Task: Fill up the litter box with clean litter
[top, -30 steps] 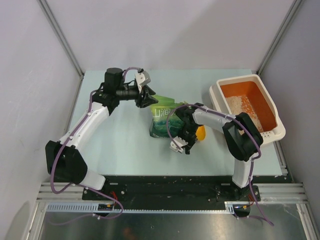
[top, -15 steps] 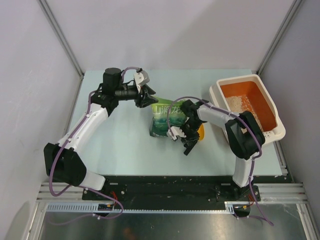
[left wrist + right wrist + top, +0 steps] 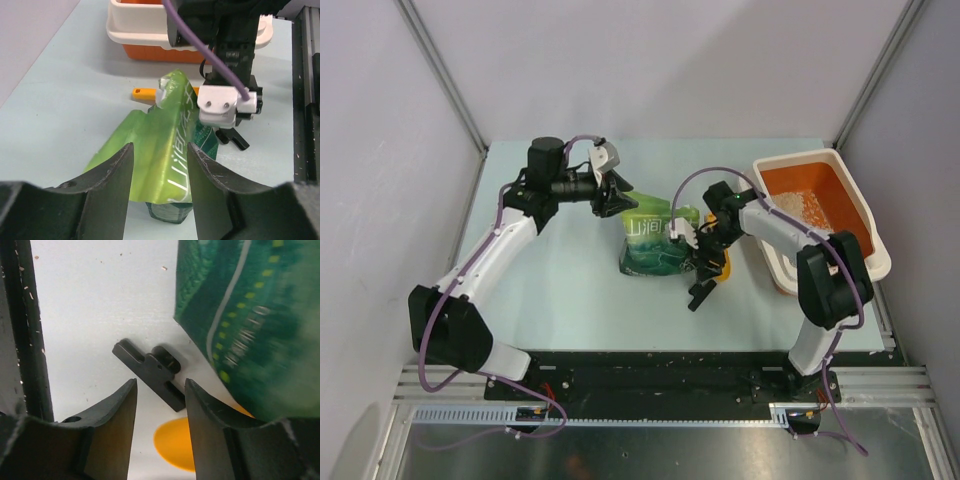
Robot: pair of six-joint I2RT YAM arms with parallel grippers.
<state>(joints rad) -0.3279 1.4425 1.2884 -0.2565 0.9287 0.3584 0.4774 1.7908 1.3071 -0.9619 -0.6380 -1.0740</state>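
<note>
The litter box sits at the far right corner of the surface, hard against the right edge, with clean litter lying as a pale patch on its orange floor. Over in the middle, the left pincer is part open beside the top of the green bag, which stands on its base. The right pincer hangs just beside the bag's right side, fingers spread with nothing between them, above a small black part and an orange scoop.
</note>
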